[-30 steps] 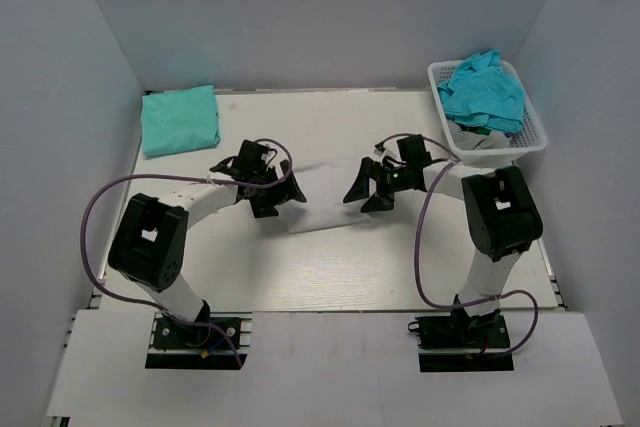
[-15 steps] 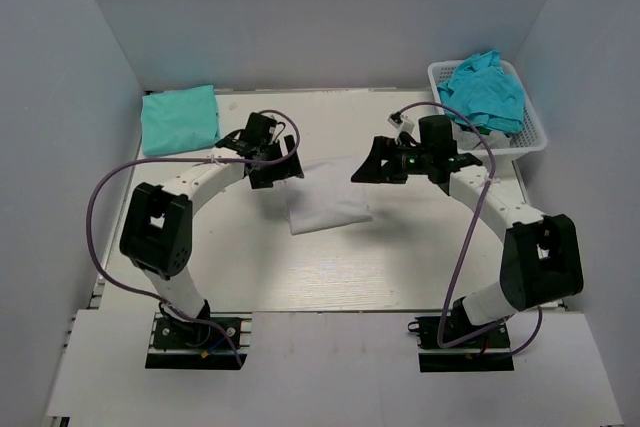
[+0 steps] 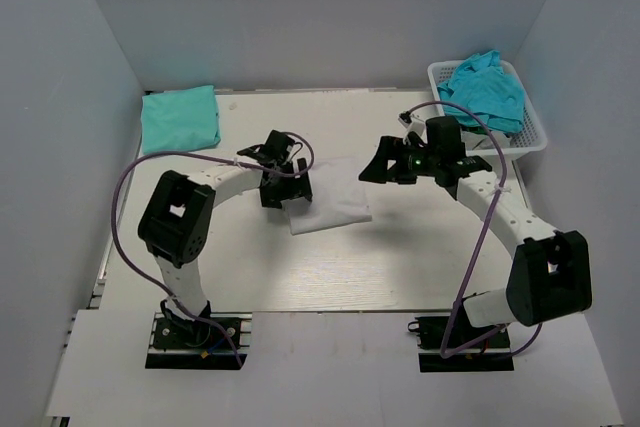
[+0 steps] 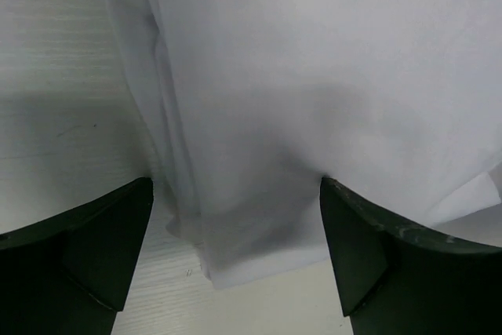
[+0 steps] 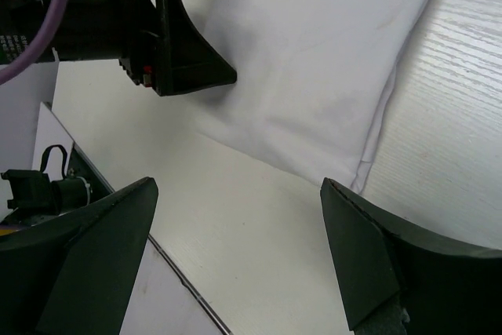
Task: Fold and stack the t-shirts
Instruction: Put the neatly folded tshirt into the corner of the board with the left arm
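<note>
A folded white t-shirt [image 3: 332,205] lies in the middle of the table. My left gripper [image 3: 287,190] is open at its left edge. In the left wrist view the shirt [image 4: 314,92] fills the upper frame, and my open left gripper [image 4: 235,253] straddles a folded corner of it. My right gripper [image 3: 383,167] is open and empty just right of the shirt. The right wrist view shows the shirt [image 5: 314,60], with my right gripper [image 5: 235,260] over bare table. A folded turquoise t-shirt [image 3: 180,118] lies at the back left. More turquoise t-shirts [image 3: 485,89] are heaped in the basket.
The white lattice basket [image 3: 530,137] stands at the back right against the right wall. Grey walls enclose the table on three sides. The left arm's black gripper [image 5: 169,37] shows in the right wrist view beside the shirt.
The right gripper lifted off the white shirt. The right one drew back to the right. The left one swung back, then came forward to the shirt's left edge.
</note>
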{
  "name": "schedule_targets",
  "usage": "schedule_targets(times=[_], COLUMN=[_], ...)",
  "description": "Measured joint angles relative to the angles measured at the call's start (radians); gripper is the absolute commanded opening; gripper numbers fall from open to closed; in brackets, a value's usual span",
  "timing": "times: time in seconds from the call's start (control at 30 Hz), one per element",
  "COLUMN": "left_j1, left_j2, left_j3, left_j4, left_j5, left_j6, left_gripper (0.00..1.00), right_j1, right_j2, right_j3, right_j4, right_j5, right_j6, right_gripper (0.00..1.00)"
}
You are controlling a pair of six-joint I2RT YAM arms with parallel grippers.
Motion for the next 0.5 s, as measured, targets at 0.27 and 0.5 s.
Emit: schedule_targets(times=[0.27, 0.5], left_j1=[-0.008, -0.006], left_j2=[0.042, 0.1], left_j3=[0.025, 0.066], left_j4=[0.06, 0.109], left_j5=[0.002, 0.006], left_j6=[-0.018, -0.01], left_gripper=[0.57, 0.02], right_j1=[-0.021, -0.034], right_j2=[-0.039, -0.066], right_j3=[-0.064, -0.084], right_j4=[-0.003, 0.001], right_j5=[0.006, -0.004], right_j6=[-0.008, -0.007], right_gripper=[0.9, 0.9])
